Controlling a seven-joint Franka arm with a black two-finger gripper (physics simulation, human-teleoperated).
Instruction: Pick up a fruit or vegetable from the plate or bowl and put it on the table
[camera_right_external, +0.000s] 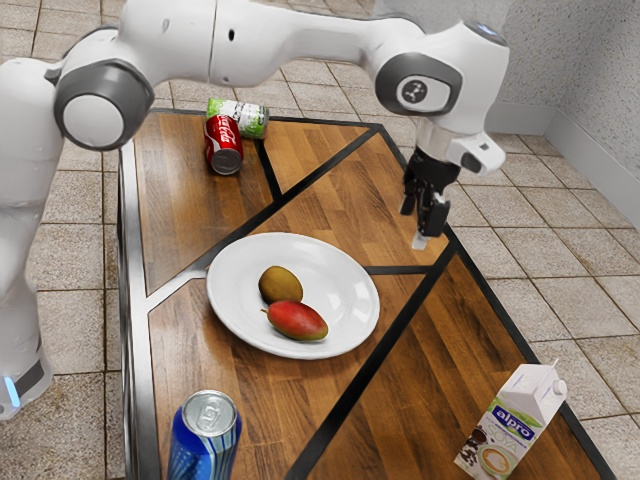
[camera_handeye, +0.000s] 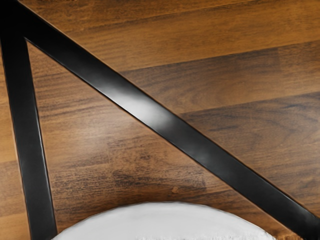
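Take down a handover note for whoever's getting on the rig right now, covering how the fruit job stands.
Gripper: raised over the table, off to the exterior view's right of the plate; can't tell if it's open or shut.
Fruit: brownish-green one and red one, side by side on the plate.
Done: neither fruit is on the table yet.
Left: grasp one, lift it clear, set it on the table.

We can pass low over the wood between plate (camera_right_external: 355, 315) and carton (camera_right_external: 517, 415). Blue can (camera_right_external: 204, 440) and red can (camera_right_external: 224, 147) obstruct off opposite sides of the plate. Red fruit (camera_right_external: 298, 321) crowds brown fruit (camera_right_external: 279, 284); we've got finger room around the pair.
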